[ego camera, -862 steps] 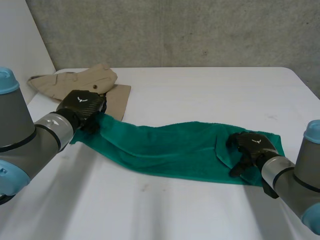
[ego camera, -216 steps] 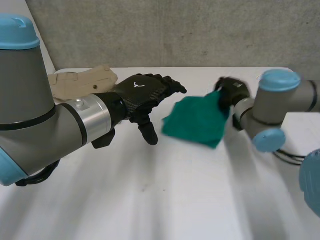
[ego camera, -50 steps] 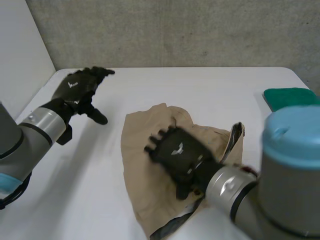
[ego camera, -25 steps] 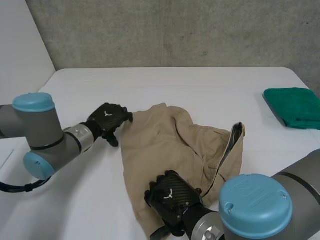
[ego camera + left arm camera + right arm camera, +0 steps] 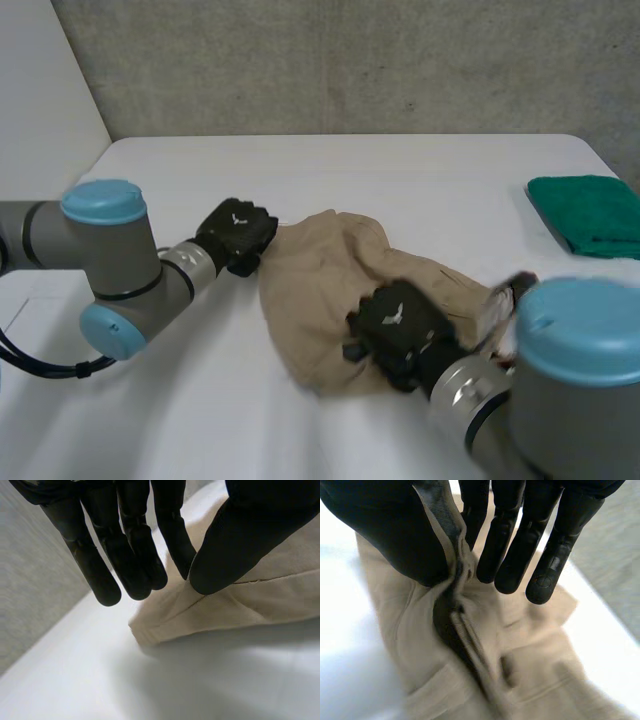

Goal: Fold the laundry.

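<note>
**Beige garment [image 5: 315, 290] pinched in two places**

My right hand [image 5: 395, 535] grips a raised fold between thumb and fingers; my left hand [image 5: 132, 545] nips the edge, thumb close against straight fingers; the garment lies crumpled mid-table; the table [image 5: 420, 175] is white; a folded green towel [image 5: 585, 212] lies well apart; grey concrete wall [image 5: 350, 60] behind.

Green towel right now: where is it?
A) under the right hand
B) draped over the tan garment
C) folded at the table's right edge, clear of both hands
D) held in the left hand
C: the green towel lies folded at the right edge of the table, while the left hand and right hand are both at the tan garment.
</note>
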### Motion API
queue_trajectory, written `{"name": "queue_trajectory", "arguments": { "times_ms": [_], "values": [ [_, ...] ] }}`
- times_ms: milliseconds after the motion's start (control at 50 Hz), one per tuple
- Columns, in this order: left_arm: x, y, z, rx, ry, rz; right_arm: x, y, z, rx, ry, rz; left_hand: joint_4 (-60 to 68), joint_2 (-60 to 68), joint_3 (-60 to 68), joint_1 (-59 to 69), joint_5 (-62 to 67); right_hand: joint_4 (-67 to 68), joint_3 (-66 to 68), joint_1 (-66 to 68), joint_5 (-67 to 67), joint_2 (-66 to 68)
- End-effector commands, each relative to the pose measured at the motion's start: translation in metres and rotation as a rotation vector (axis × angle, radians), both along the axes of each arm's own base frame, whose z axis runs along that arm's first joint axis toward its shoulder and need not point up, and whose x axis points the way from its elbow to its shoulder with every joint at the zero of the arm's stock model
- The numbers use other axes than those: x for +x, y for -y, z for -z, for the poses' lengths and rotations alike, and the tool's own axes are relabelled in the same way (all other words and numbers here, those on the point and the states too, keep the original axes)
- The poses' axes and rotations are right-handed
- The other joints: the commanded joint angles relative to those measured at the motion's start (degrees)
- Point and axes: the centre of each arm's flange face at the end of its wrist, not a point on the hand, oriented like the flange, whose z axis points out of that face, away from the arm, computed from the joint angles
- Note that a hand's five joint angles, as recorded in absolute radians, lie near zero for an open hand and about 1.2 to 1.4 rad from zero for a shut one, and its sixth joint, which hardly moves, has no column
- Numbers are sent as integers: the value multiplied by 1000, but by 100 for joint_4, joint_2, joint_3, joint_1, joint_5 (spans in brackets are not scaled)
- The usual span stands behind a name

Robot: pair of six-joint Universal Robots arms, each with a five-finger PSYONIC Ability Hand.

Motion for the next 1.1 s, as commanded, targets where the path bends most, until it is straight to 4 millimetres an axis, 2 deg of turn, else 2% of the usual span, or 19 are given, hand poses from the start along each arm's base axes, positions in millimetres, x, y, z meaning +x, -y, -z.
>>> {"name": "queue_trajectory", "arguments": {
  "times_ms": [20,160,240,280,320,440,520,600,660,700,740,780,820,900,940,1020,1040,1080,1100],
  "values": [
    [4,-23,-72,-116,-66,-41,-20,33,-70,-172,130,102,1137,1159,1196,1468,1353,1202,1249,2474,1369,1254],
    [19,-62,-167,-260,-257,-113,-34,68,-129,-256,238,167,1137,1159,1196,1468,1353,1202,1249,2474,1369,1254],
    [26,-90,-208,-304,-377,-115,-45,86,-161,-284,307,223,1137,1159,1196,1468,1353,1202,1249,2474,1369,1254],
    [29,-99,-217,-306,-404,-121,-49,92,-172,-285,310,242,1137,1159,1196,1468,1353,1202,1249,2474,1369,1254],
    [32,-105,-217,-291,-404,-131,-49,96,-173,-268,300,247,1137,1159,1196,1468,1353,1202,1249,2474,1369,1254],
    [22,-99,-196,-232,-369,-128,-35,124,-141,-107,227,225,1137,1159,1196,1468,1353,1202,1249,2474,1369,1254],
    [8,-76,-166,-167,-326,-137,-27,136,-130,-84,213,218,1137,1159,1196,1468,1353,1202,1249,2474,1369,1254],
    [-6,-34,-148,-166,-320,-182,-17,161,-123,-118,252,228,1137,1159,1196,1468,1353,1202,1249,2474,1369,1254],
    [-17,-16,-158,-232,-363,-182,-11,182,-130,-196,329,254,1137,1159,1196,1468,1353,1202,1249,2474,1369,1254],
    [-25,0,-179,-329,-429,-183,-8,194,-140,-260,395,274,1137,1159,1196,1468,1353,1202,1249,2474,1369,1254],
    [-28,7,-196,-397,-475,-183,-6,210,-162,-379,516,289,1137,1159,1196,1468,1353,1202,1249,2474,1369,1254],
    [-24,15,-225,-508,-562,-216,-5,216,-177,-450,589,289,1137,1159,1196,1468,1353,1202,1249,2474,1369,1254],
    [-24,15,-242,-569,-611,-236,-5,220,-200,-554,672,288,1137,1159,1196,1468,1353,1202,1249,2474,1369,1254],
    [-26,3,-262,-625,-669,-237,-8,218,-210,-569,684,303,1137,1159,1196,1468,1353,1202,1249,2474,1369,1254],
    [-29,-8,-256,-592,-658,-220,-9,216,-205,-526,659,312,1137,1159,1196,1468,1353,523,571,1796,690,576],
    [-30,-26,-224,-506,-586,-181,-14,201,-187,-370,575,341,1137,1159,1196,1468,1353,-2167,-2120,-895,-2000,-2115],
    [-29,-30,-221,-499,-578,-171,-17,193,-176,-294,528,359,1137,1159,1196,1468,1353,-3056,-3008,-1783,-2889,-3003],
    [-28,-37,-206,-466,-549,-149,-19,186,-163,-212,486,371,1137,1159,1196,1468,1353,-3567,-3520,-2295,-3400,-3515],
    [-27,-39,-202,-458,-541,-144,-21,179,-148,-133,448,388,1137,1159,1196,1468,1353,-3902,-3855,-2630,-3735,-3850]
  ]
}}
